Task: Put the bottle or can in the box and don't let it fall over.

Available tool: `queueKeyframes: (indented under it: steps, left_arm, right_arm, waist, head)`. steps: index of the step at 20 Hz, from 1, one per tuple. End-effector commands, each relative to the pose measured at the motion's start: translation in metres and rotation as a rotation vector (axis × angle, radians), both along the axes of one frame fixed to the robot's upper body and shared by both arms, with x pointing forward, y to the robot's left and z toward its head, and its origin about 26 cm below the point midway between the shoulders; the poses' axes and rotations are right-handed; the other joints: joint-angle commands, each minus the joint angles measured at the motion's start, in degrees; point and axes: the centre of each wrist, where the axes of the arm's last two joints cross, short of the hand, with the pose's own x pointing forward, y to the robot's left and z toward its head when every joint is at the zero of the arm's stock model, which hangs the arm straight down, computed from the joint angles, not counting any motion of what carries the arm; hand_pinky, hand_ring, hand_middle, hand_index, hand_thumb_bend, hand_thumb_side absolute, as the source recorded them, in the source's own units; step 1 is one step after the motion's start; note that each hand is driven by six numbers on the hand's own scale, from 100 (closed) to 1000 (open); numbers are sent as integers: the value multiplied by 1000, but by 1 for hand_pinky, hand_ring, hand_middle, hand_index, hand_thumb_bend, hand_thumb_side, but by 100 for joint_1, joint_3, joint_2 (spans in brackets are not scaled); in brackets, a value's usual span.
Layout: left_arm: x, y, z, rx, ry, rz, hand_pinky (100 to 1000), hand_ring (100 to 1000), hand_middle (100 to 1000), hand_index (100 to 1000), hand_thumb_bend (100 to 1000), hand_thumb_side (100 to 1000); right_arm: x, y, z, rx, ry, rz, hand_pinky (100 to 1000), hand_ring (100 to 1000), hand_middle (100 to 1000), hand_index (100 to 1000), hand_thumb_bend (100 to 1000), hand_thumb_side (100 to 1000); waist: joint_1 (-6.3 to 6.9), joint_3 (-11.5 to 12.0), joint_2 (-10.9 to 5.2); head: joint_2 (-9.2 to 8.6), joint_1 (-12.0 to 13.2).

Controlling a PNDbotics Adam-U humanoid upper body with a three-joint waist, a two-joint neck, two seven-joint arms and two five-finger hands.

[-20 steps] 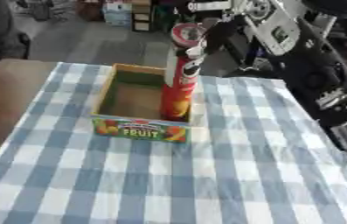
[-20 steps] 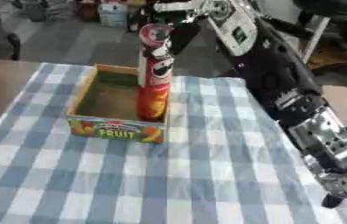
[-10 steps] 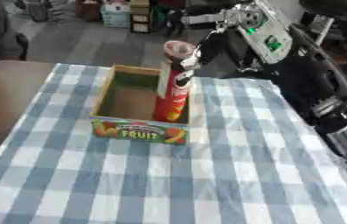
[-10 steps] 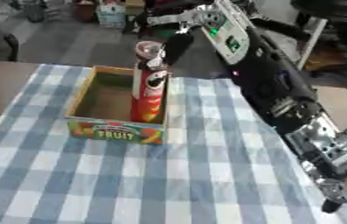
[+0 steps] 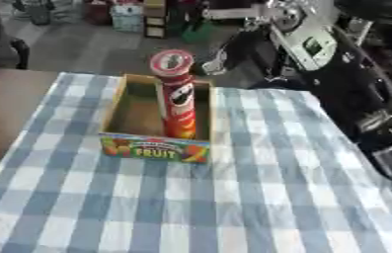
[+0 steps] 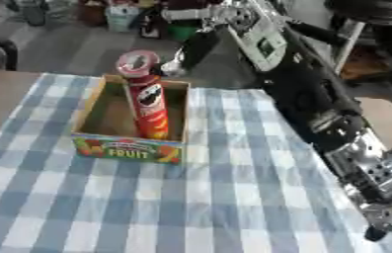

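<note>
- Your red can (image 5: 178, 96) leans left inside the fruit box (image 5: 156, 149), clear of its right wall.
- The box sits on the blue checked tablecloth (image 5: 233, 197).
- Your right hand (image 6: 188, 53) hangs beyond the box, apart from the can, fingers relaxed and holding nothing.

We saw a tall red can (image 5: 178, 99) with a pale round lid leaning left inside the open cardboard box (image 5: 126, 111), in its near right part, clear of the right wall. The box, its near face printed with fruit and "FRUIT", sat on the checked table.
</note>
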Motion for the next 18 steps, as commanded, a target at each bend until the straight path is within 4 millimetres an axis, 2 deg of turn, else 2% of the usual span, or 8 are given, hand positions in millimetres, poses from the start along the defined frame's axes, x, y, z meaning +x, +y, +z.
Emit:
queueKeyframes:
  steps: [1, 5, 7, 12, 18]
  left_arm:
    - [-1, 7, 5, 19, -16, 23, 689, 518, 512, 694, 324, 465]
    - [-2, 11, 3, 23, -11, 46, 689, 518, 512, 694, 322, 465]
    - [-3, 13, 2, 26, -8, 56, 689, 518, 511, 694, 322, 465]
    - [-4, 16, 0, 25, -2, 79, 689, 517, 511, 693, 320, 465]
    - [-5, 18, -5, 21, 13, 95, 689, 517, 512, 693, 318, 466]
  right_arm:
    - [-25, -23, 29, 74, -103, -8, 834, 871, 922, 972, 326, 437]
    - [-56, -53, 27, 125, -139, -47, 799, 827, 912, 971, 321, 436]
    - [-71, -70, 19, 158, -141, -80, 795, 821, 908, 969, 324, 434]
    - [-103, -101, -13, 231, -132, -181, 770, 798, 890, 956, 324, 417]
    - [-127, -115, -53, 396, -129, -252, 718, 745, 857, 938, 319, 404]
  waist:
    - [17, -72, -131]
    - [-35, -330, -154]
    - [-50, -464, -167]
    - [-68, -762, -157]
    - [-50, -1007, -151]
  head:
    - [9, 104]
    - [5, 247]
    - [6, 321]
    - [-60, 449]
    - [-35, 673]
